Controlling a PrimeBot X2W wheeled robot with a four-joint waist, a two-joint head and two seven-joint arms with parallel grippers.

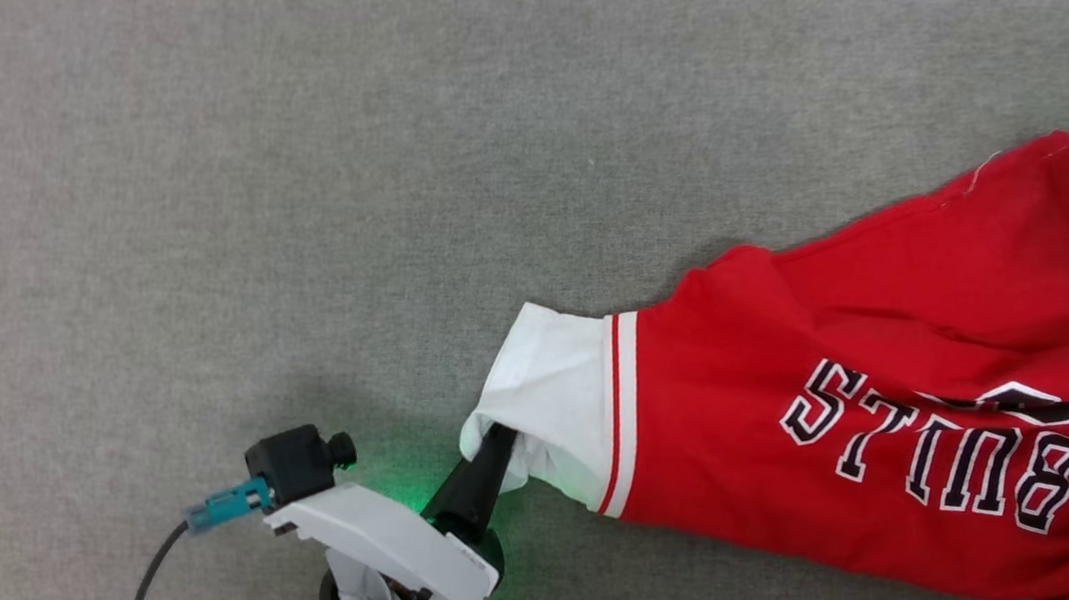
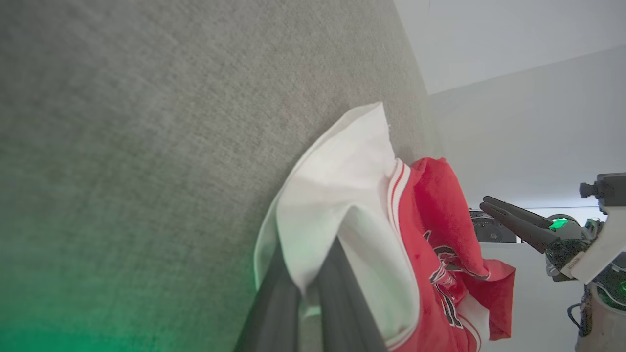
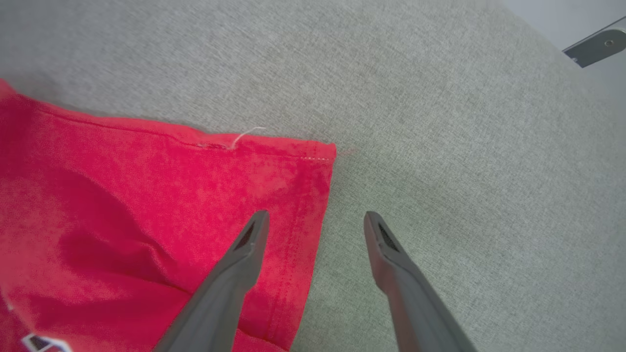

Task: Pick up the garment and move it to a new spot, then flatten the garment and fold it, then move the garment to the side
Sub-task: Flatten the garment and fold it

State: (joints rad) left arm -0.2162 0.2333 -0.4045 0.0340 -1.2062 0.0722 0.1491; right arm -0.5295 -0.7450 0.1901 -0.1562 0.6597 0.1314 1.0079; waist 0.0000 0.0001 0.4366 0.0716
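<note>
Left gripper [image 1: 498, 437] is clamped on the cuff of the white sleeve [image 1: 554, 378], low on the grey surface [image 1: 328, 162]. Its wrist view shows the cloth pinched between the two fingers [image 2: 274, 303] and bunching up above them.

From that sleeve the garment [image 1: 850, 334] runs rightwards across the surface to the frame's right edge. It lies lettering side up, rumpled along its upper side, and is not yet spread flat.

At its far end the right gripper [image 3: 315, 217] stands wide open and holds nothing. One finger is over the red hem [image 3: 313, 195] just below the corner, and the other is over bare surface, so the jaws straddle the garment's edge. I cannot tell whether the tips touch the cloth.

This looks like the flattening step: one end is held and the other is waiting to be taken. The next move seems to call for the right gripper to come down over the hem edge and close on it near the corner. The two arms could then draw apart to pull the wrinkles out. The cloth is thin, so the tips would need to get under the edge rather than slide over it.
</note>
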